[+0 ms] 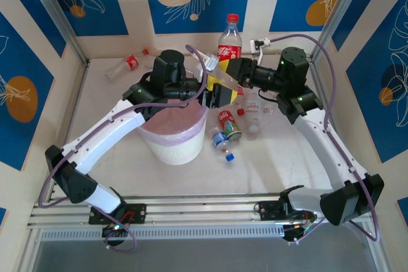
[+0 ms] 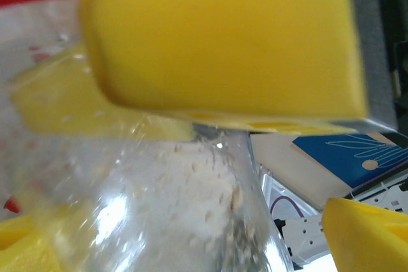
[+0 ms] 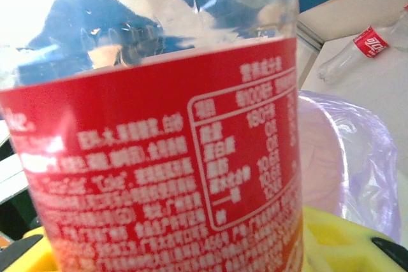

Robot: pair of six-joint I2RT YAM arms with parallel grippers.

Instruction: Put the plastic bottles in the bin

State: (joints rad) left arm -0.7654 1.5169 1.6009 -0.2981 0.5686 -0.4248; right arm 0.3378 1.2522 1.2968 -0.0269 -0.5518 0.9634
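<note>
A clear plastic bottle [image 1: 229, 44] with a red label and red cap stands upright in the air to the right of the bin [image 1: 173, 141]. My right gripper [image 1: 234, 70] is shut on it, and the red label [image 3: 159, 176] sits right in front of the right wrist camera. My left gripper [image 1: 215, 93] reaches across the bin to the bottle's clear lower end [image 2: 159, 208]. There its yellow fingers [image 2: 223, 42] stand open around the bottle, one close above it and the other apart from it. Another red-labelled bottle [image 1: 124, 65] lies at the far left of the table.
Several more things lie right of the bin: a red drink can [image 1: 228, 122], a blue-labelled bottle [image 1: 220, 139] and clear ones [image 1: 252, 106]. The blue-labelled bottle has a blue cap [image 1: 229, 156] on. The pinkish bag [image 3: 347, 157] folds over the bin's rim. Walls close in the table.
</note>
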